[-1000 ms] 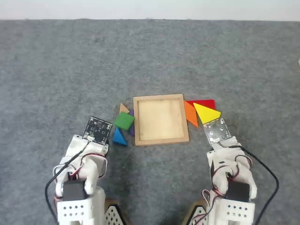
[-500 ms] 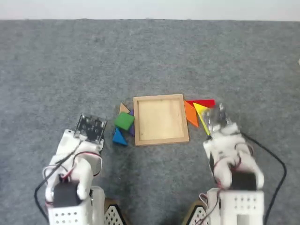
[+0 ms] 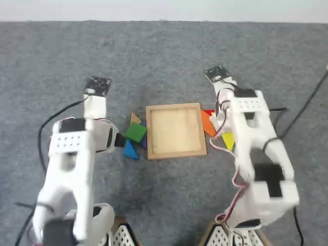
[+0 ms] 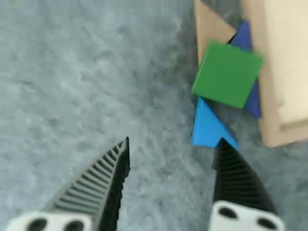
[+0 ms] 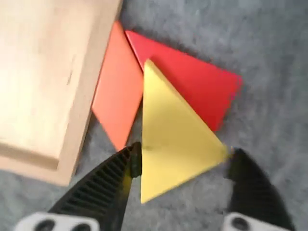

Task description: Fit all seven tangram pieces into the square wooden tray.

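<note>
Swung forward since before, right gripper [image 5: 185,156] stood spread astride the yellow triangle [image 5: 173,139], left gripper [image 4: 174,144] spread beside the blue triangle [image 4: 206,126].

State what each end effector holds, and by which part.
Nothing is held. Left end effector: open beside the blue triangle. Right end effector: open astride the yellow triangle.

Both arms went up and forward. The left gripper [image 4: 173,144] is now by the blue piece [image 4: 207,129]. The right gripper [image 5: 185,153] is over the yellow piece [image 5: 168,139].
</note>
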Controlling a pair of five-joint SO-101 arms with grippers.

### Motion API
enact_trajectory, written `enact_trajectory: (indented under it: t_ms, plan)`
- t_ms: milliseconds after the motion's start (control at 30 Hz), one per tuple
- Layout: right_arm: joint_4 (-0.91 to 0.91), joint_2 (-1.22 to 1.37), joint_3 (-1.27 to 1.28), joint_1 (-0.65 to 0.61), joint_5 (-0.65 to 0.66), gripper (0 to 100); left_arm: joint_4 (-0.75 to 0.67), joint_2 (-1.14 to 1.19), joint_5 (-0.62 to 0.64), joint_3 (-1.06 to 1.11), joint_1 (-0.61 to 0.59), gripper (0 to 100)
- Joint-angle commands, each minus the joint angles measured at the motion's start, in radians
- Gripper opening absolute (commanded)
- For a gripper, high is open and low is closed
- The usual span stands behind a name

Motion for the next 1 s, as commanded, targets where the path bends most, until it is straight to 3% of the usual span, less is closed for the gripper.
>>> enact_trajectory:
  t_ms: [0, 467, 667, 967]
  plan:
    - [-0.033, 0.019, -0.077, -0.005, -0.015, 34.0, -0.074, 0.037, 0.015, -0.022, -0.028, 29]
    - [-0.068, 0.173, -0.121, 0.002, -0.015, 33.0, -0.163, -0.135, 0.017, 0.124, -0.083, 29]
    - [-0.062, 0.173, -0.121, 0.005, -0.029, 9.2, -0.172, -0.163, 0.017, 0.145, -0.081, 29]
    - [-0.038, 0.099, -0.12, 0.051, -0.095, 7.6, -0.244, -0.161, 0.017, 0.179, -0.083, 29]
